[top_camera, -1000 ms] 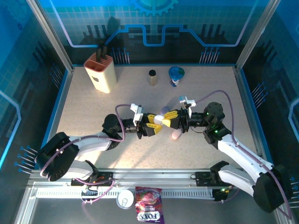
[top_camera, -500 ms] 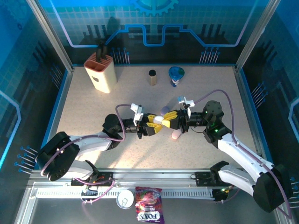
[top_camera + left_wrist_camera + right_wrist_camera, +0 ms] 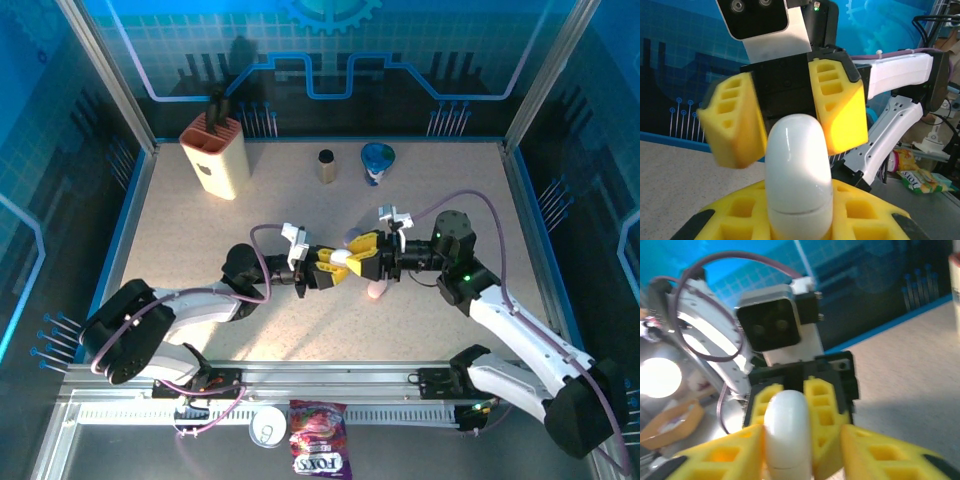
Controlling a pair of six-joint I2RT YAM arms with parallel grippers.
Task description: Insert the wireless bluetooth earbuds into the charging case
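Right fingers (image 3: 366,246) have sprung apart since a second ago, and the left fingers (image 3: 325,272) have tightened on the white case (image 3: 345,259).

From above, the two arms meet nose to nose over the middle of the counter (image 3: 200,250), with the case between them. A pink pebble-shaped case (image 3: 376,290) lies just toward the near edge from them, and a purple one (image 3: 352,237) just toward the far edge. A knife block (image 3: 214,155) stands by the far left corner.

At the left wrist, the left fingers (image 3: 740,212) clamp the lower end of the case (image 3: 799,170), which stands upright with its lid shut. Behind it the right fingers (image 3: 840,107) stand open, set wider than the case.

At the right wrist, the right fingers (image 3: 720,457) are spread. The case (image 3: 786,427) sits between them, gripped by the left fingers (image 3: 822,405). I cannot tell whether either right finger brushes it.
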